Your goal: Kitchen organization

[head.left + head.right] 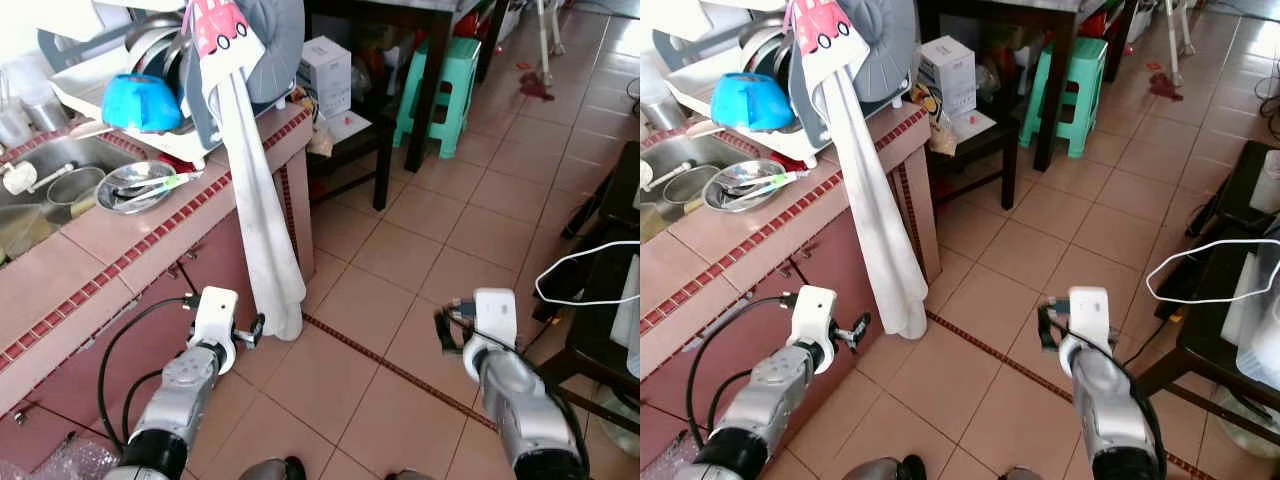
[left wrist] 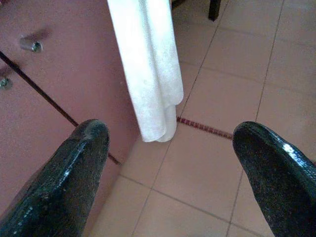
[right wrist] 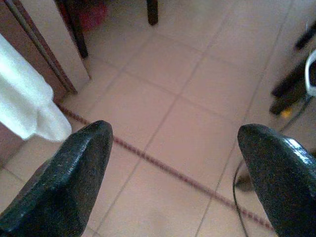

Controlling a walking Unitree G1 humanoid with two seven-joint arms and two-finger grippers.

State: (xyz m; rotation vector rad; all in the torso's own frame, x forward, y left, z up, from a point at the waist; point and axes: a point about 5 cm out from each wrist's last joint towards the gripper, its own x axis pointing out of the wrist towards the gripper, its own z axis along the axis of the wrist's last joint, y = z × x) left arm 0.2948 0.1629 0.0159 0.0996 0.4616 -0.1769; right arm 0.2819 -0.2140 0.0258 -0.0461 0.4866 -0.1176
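While both hands [image 1: 252,331] [image 1: 447,322] gape, towel [image 1: 262,230] overhangs counter edge [image 1: 150,240].

One towel [image 1: 262,220], two steel bowls [image 1: 135,187]

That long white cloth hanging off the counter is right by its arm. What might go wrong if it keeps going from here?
Three guesses. The left claw is open right beside the white towel's hanging end; snagging it might drag down the crowded dish rack it hangs from. The steel bowl with utensils sits near the counter edge and might get knocked off. A white cable loops by the right claw and might catch.
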